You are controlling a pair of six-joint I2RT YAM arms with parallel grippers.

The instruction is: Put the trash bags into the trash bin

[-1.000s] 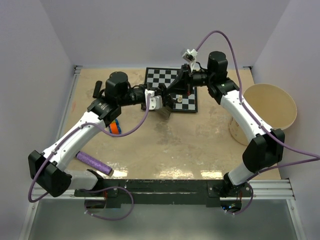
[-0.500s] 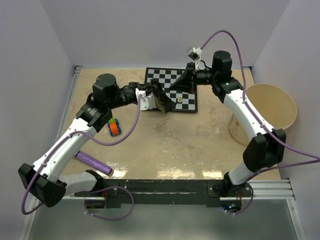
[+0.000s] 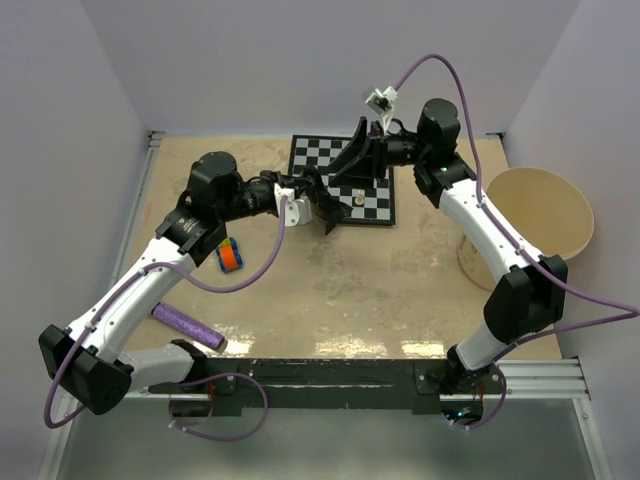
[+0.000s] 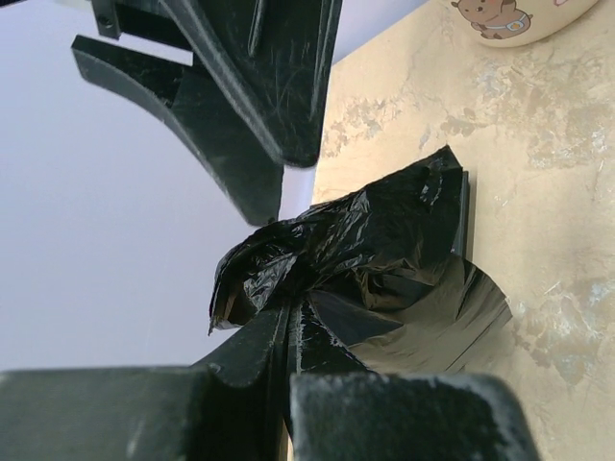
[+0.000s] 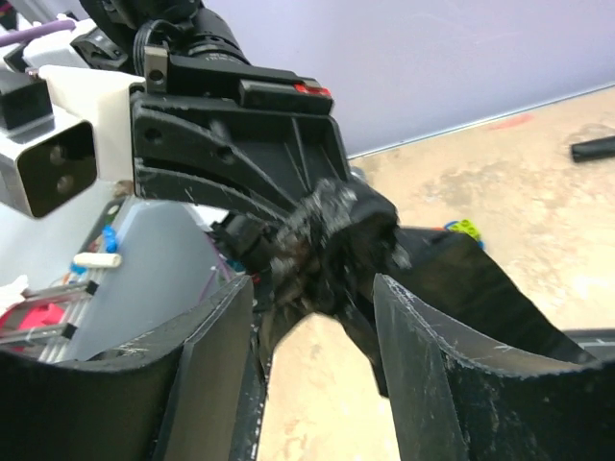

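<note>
- Left claw: clamped shut on a crumpled black trash bag, with film bunching out past the fingertips. Judged purpose: to hold the bag up from the bench and present it to the other arm.
- Right claw: jaws parted, both fingertips still just short of the bag's wad, so nothing is pinched. It belongs to the arm nearer the bin. Judged purpose: it is placed to take the bag over.
- Bag position: at the far centre of the bench, over the near left corner of the chessboard. Whether the film touches the board cannot be told.
- Trash bin: upright at the right edge of the bench, mouth up, well apart from the bag. No bag is seen inside it, so the task is judged to be at an early stage.
- A short black roll lies on the bench beyond the claws in the right wrist view. It may be further bag stock, but this is not confirmed.
- Items outside the task: a purple roll at the near left and a multicoloured cube beside the left arm. Neither is touched.
- Markings: a cartoon bear figure shows on a cream rounded surface at the top of the left wrist view, judged to be the bin's wall. There is a small red patch on the left claw's body. No brand name or lettering is legible anywhere.
</note>
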